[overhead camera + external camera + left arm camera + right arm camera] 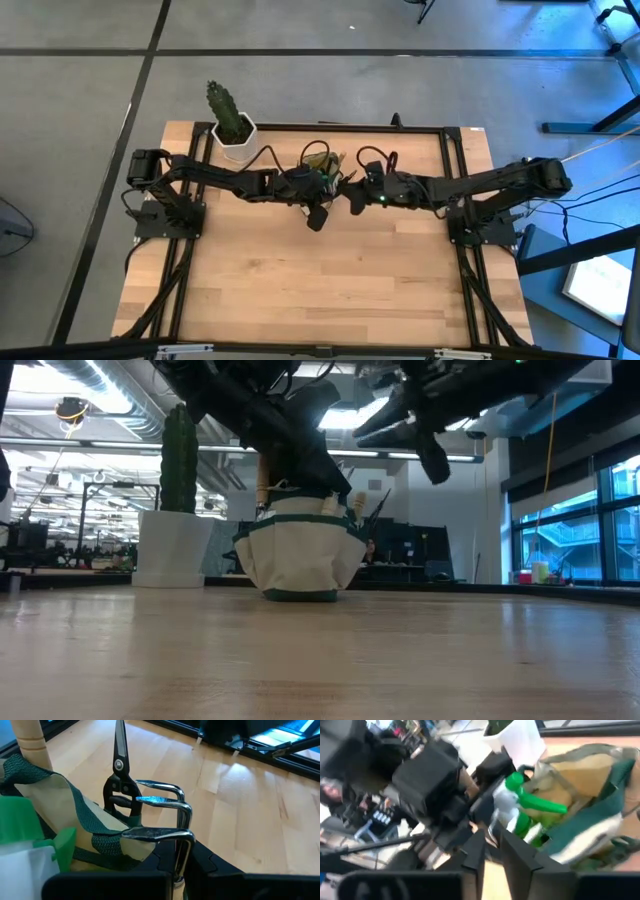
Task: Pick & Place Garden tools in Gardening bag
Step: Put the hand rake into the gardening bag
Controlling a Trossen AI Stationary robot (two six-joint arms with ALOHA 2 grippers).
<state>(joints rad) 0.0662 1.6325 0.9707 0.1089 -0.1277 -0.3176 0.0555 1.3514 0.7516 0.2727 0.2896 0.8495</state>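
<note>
Low view — pale wooden table, bright-lit workshop beyond — gardening bag mid-table

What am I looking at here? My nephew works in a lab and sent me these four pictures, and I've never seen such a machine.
Two dark robot arms are mounted at a wooden table. One picture looks straight down from above, one sits level with the tabletop, and two come from cameras on the arms' wrists. On the table stand a cactus in a white pot and a small gardening bag with tools already sticking out: shears, a little wire rake, a green spray bottle. Both arms meet over the bag. The left pincer is shut, seemingly on the rake's stem; the right pincer hangs beside it, holding nothing I can make out.
</note>
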